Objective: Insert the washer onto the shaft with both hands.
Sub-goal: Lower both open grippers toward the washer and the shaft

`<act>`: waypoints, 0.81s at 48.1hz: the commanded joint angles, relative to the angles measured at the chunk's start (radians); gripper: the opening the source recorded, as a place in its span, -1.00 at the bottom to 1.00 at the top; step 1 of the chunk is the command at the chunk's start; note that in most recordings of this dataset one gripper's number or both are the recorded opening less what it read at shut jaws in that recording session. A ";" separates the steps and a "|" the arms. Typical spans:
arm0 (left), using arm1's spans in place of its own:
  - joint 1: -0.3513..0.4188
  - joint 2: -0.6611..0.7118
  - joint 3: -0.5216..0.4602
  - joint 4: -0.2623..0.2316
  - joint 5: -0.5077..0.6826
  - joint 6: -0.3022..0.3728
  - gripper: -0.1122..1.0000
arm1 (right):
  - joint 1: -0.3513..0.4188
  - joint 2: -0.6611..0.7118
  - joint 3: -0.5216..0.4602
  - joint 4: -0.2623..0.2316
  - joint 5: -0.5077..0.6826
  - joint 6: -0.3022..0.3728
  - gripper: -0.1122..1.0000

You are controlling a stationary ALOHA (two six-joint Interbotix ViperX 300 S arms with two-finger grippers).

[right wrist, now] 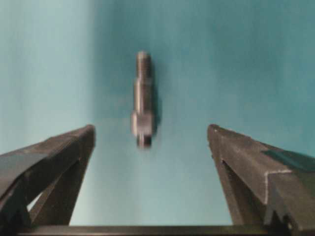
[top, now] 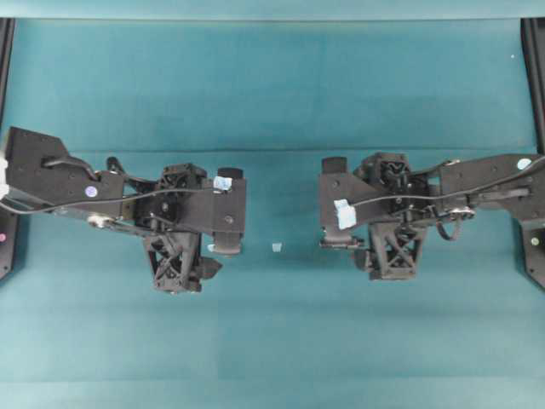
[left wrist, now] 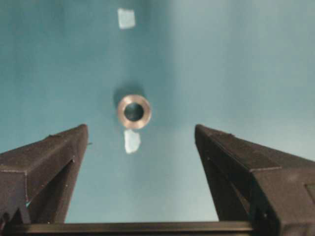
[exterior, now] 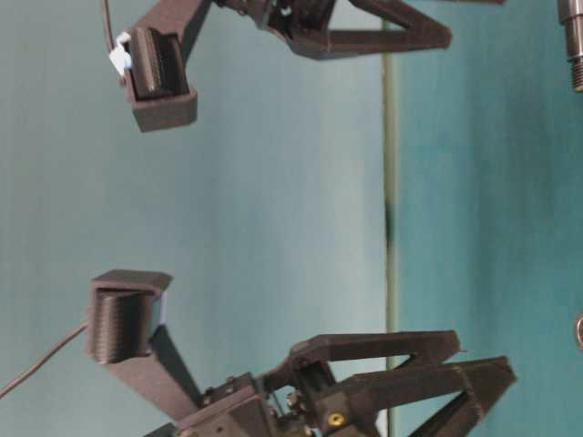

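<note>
The washer (left wrist: 134,111), a silver ring with a dark hole, lies flat on the teal mat, just ahead of my left gripper (left wrist: 140,129). That gripper is wide open, with nothing between its fingers. The shaft (right wrist: 142,105), a dark stepped rod, lies lengthwise on the mat ahead of my right gripper (right wrist: 150,128). This gripper is also wide open and holds nothing. In the table-level view the shaft (exterior: 574,41) shows at the top right edge. From overhead, the left gripper (top: 179,221) and right gripper (top: 392,213) point down at the mat, the left one hiding most of the washer.
One pale tape bit (left wrist: 132,141) lies right beside the washer and another (left wrist: 126,18) farther ahead. A small tape bit (top: 277,246) sits on the mat between the two arms. Black frame rails (top: 535,77) run along the left and right table edges.
</note>
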 commanded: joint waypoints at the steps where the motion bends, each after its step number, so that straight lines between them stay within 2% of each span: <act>1: 0.002 0.003 -0.002 0.003 -0.011 0.000 0.85 | -0.003 0.003 -0.003 0.002 -0.026 0.015 0.78; 16: 0.012 0.060 0.002 0.003 -0.051 0.002 0.84 | -0.006 0.032 0.048 0.002 -0.067 0.021 0.78; 39: 0.012 0.144 -0.003 0.003 -0.106 0.000 0.84 | -0.006 0.080 0.051 0.003 -0.104 0.021 0.77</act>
